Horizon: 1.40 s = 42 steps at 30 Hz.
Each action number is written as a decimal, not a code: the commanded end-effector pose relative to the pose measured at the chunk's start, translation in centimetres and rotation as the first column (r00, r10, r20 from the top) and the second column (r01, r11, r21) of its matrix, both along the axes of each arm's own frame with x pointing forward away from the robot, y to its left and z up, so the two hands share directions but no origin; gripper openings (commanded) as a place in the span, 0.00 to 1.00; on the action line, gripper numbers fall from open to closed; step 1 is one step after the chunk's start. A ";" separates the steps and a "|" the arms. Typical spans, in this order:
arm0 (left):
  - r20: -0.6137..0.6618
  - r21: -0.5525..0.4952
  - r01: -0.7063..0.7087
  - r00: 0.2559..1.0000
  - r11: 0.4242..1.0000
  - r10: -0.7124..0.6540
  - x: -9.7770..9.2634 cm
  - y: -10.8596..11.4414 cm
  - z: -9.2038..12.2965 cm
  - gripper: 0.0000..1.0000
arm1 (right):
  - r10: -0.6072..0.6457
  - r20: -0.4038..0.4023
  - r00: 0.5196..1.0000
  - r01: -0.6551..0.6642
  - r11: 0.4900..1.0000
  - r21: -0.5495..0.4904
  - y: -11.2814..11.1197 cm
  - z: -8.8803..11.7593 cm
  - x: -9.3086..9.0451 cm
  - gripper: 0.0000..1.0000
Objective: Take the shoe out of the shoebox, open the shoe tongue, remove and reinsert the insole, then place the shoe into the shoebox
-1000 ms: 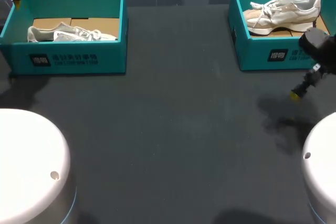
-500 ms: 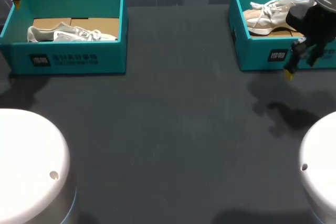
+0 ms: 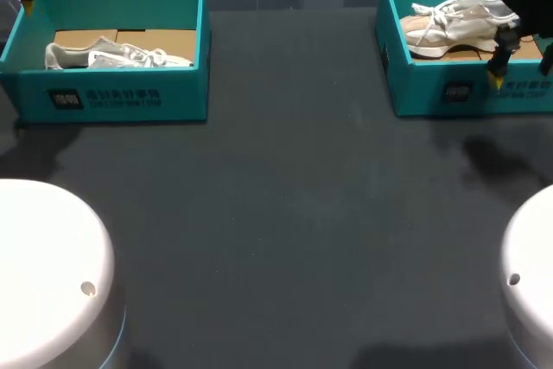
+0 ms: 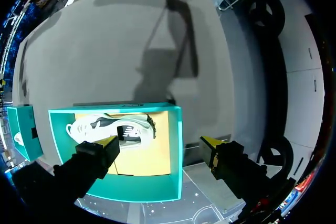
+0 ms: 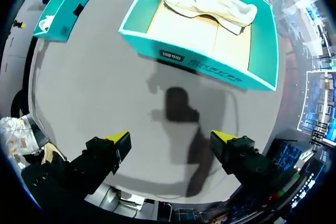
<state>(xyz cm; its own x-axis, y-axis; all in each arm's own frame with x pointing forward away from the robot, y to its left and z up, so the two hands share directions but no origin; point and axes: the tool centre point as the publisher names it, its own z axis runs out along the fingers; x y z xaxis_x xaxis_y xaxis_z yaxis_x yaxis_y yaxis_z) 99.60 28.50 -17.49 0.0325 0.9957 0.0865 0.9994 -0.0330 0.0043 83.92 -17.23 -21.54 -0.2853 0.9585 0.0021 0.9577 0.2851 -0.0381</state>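
Pale shoe [image 3: 462,22] lies on the cardboard liner [image 3: 473,55] inside the teal shoebox [image 3: 423,92], upper right of the head view, not yet lifted out. R gripper [image 5: 170,140] hangs over the dark table [image 3: 294,196] w/ fingers spread and nothing btwn them, the box just ahead (its near wall is what stands btwn gripper and shoe). Best approach, as I judge it: clear the rim, come down on the heel collar or midfoot rather than the loose laces, pinch across the upper, lift straight up. Upper left, well apart: a second shoebox [image 3: 130,97] w/ a second shoe [image 3: 117,56]. L gripper [image 4: 158,142] hovers above one end of it, fingers likewise apart, empty. White arm bases [image 3: 43,274] fill the lower corners.
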 end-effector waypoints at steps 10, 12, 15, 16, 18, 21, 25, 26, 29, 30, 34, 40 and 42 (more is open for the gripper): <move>0.001 0.002 0.001 1.000 1.000 -0.001 -0.1 0.0 0.0 1.00 | -0.155 -0.083 0.984 0.147 0.985 -0.096 -4.1 1.8 11.4 1.00; 0.001 0.002 0.001 1.000 1.000 -0.001 -0.1 0.0 0.0 1.00 | -0.155 -0.083 0.984 0.147 0.985 -0.096 -4.1 1.8 11.4 1.00; 0.001 0.002 0.001 1.000 1.000 -0.001 -0.1 0.0 0.0 1.00 | -0.155 -0.083 0.984 0.147 0.985 -0.096 -4.1 1.8 11.4 1.00; 0.001 0.002 0.001 1.000 1.000 -0.001 -0.1 0.0 0.0 1.00 | -0.155 -0.083 0.984 0.147 0.985 -0.096 -4.1 1.8 11.4 1.00; 0.001 0.002 0.001 1.000 1.000 -0.001 -0.1 0.0 0.0 1.00 | -0.155 -0.083 0.984 0.147 0.985 -0.096 -4.1 1.8 11.4 1.00; 0.001 0.002 0.001 1.000 1.000 -0.001 -0.1 0.0 0.0 1.00 | -0.155 -0.083 0.984 0.147 0.985 -0.096 -4.1 1.8 11.4 1.00; 0.001 0.002 0.001 1.000 1.000 -0.001 -0.1 0.0 0.0 1.00 | -0.278 -0.095 0.956 0.262 0.954 -0.147 -4.1 1.2 14.3 1.00; 0.001 0.002 0.001 1.000 1.000 -0.001 -0.1 0.0 0.0 1.00 | -0.293 -0.084 0.953 0.279 0.949 -0.146 -4.1 1.2 15.4 1.00; 0.001 0.002 0.001 1.000 1.000 -0.001 -0.1 0.0 0.0 1.00 | -0.289 -0.047 0.956 0.277 0.945 -0.172 -4.3 0.9 18.7 1.00; 0.001 0.002 0.001 1.000 1.000 -0.001 -0.1 0.0 0.0 1.00 | -0.282 -0.042 0.958 0.271 0.946 -0.178 -4.5 0.7 19.7 1.00; 0.001 0.002 0.001 1.000 1.000 -0.001 -0.1 0.0 0.0 1.00 | -0.263 0.014 0.965 0.260 0.945 -0.197 -5.5 0.4 23.2 1.00; 0.001 0.002 0.001 1.000 1.000 -0.001 -0.1 0.0 0.0 1.00 | -0.218 0.142 0.966 0.245 0.946 -0.214 -6.8 -0.3 25.6 1.00; 0.001 0.002 0.001 1.000 1.000 -0.001 -0.1 0.0 0.0 1.00 | -0.218 0.142 0.966 0.245 0.946 -0.214 -6.8 -0.3 25.6 1.00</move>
<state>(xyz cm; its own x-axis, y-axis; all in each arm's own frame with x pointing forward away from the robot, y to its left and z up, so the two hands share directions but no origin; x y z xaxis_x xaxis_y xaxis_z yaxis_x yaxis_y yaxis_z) 99.60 28.47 -17.46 0.0329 0.9957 0.0868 0.9994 -0.0333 0.0040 108.94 -24.38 -21.69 -0.0414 0.9706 -0.2370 0.9973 0.0547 0.0498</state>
